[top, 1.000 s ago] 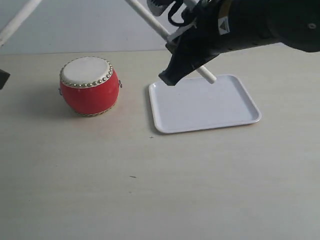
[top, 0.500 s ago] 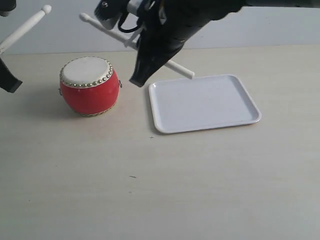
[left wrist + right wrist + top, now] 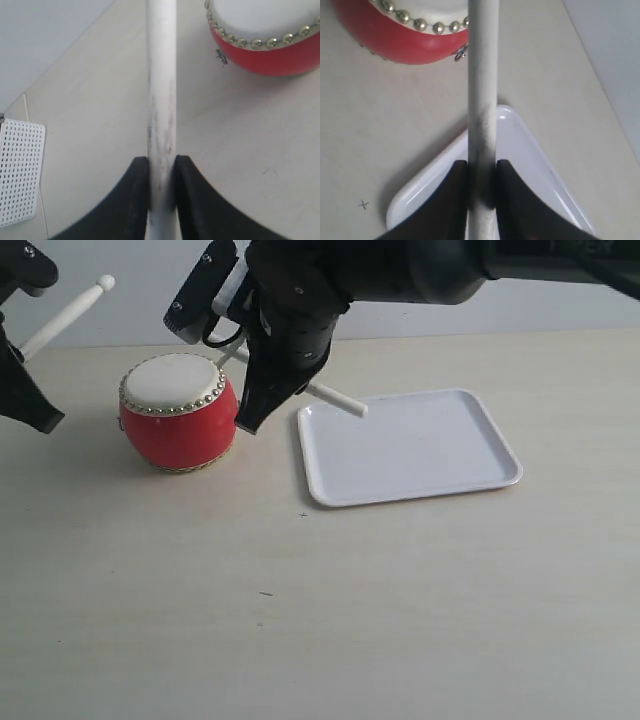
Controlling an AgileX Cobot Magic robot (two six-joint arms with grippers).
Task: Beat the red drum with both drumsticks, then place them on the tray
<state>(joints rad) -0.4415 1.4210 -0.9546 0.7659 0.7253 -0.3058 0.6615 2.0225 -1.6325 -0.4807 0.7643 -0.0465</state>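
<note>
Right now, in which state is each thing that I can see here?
red drum: upright on the table, skin up.
tray: flat beside the drum, no stick on it.
left drumstick: held in left pincer, raised off the drum.
right drumstick: held in right pincer, slanting over the drum's edge.

The red drum [image 3: 178, 425] stands upright on the surface [image 3: 300, 620]: glossy red body, cream skin ringed with brass studs. The tray [image 3: 470, 455], white and flat with a low rim, lies just right of it, not touching. The left drumstick [image 3: 65, 312] is held aloft, tilted, rounded tip uppermost. The right drumstick [image 3: 335, 400] slants downward, its blunt end over the tray's corner nearest the drum.
</note>
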